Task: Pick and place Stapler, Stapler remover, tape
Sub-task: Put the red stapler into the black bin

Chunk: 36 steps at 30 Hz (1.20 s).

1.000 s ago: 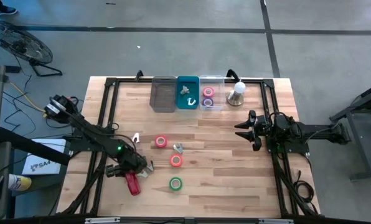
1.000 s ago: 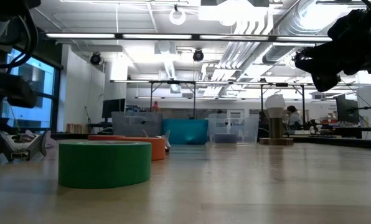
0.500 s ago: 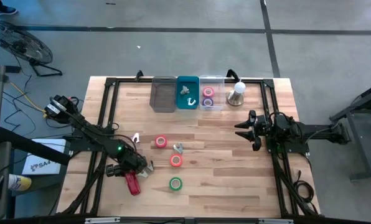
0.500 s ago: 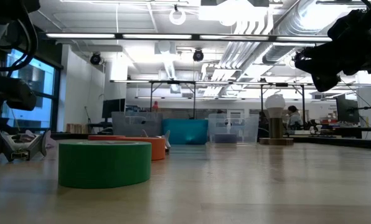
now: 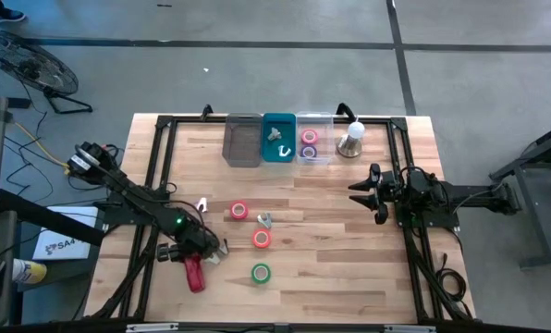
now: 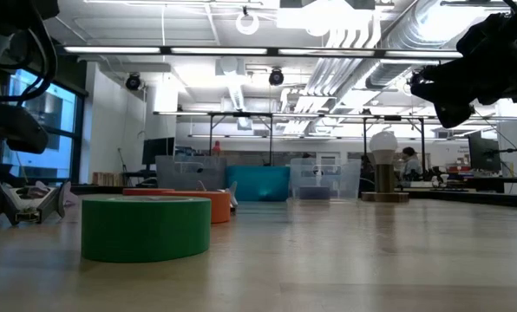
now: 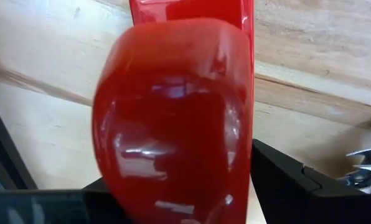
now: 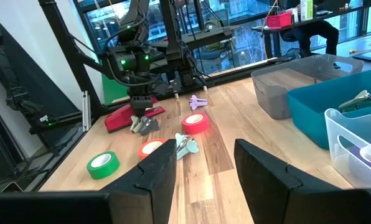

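The red stapler lies flat on the wood table near its front left corner, its length running near to far. My left gripper points steeply down over the stapler's far end and is shut on it. A silvery stapler remover lies just beside that gripper. Red tape, orange tape and green tape rest flat on the table, with another stapler remover between them. My right gripper hovers open and level at the right, holding nothing. My left gripper pinches the stapler's two long sides between its two fingers, at the rounded far end. The fingers come from above, slanting steeply down, and lie across the stapler. The stapler rests flat on the table.
At the far edge stand a grey bin, a teal bin with a stapler remover in it, and a clear bin with pink and purple tape. A white-topped cone stands beside them. A small remover lies left of the red tape.
My left gripper has rolled a little about its own pointing line while staying over the stapler's far end. The stapler has turned slightly on the table: its near end has swung toward the table's left edge, its far end has stayed put.
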Motion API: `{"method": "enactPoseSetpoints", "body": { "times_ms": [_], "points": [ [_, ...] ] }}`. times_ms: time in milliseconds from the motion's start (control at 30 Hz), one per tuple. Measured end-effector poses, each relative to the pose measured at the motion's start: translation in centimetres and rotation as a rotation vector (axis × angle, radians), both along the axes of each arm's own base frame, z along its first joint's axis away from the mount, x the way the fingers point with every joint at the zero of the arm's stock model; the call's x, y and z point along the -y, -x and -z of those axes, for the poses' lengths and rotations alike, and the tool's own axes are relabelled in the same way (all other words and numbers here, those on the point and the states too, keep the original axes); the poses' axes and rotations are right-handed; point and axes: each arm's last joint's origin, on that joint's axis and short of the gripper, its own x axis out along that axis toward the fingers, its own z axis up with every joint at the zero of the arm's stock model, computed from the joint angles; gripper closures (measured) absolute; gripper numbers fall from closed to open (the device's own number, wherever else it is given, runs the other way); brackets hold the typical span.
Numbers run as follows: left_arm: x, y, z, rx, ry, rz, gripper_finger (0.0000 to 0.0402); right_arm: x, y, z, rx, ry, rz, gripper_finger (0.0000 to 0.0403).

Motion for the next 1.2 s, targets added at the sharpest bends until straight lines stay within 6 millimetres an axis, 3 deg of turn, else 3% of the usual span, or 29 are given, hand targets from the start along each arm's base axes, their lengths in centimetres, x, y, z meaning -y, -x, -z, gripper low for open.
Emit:
{"method": "enactPoseSetpoints", "body": {
  "times_ms": [567, 933, 1200],
  "points": [
    [-0.9, 1.0, -3.4, 0.106, -0.050, 0.043, 0.0206, 0.0, 0.0, 0.0, 0.000, 0.000, 0.002, 0.0249],
    [-2.1, 2.1, -8.1, 0.153, -0.152, 0.019, 0.0206, 0.0, 0.0, 0.0, 0.000, 0.000, 0.002, 0.0249],
    [-2.9, 1.3, -9.6, 0.222, -0.214, 0.000, 0.0206, 0.0, 0.0, 0.0, 0.000, 0.000, 0.002, 0.0249]
  ]
}}
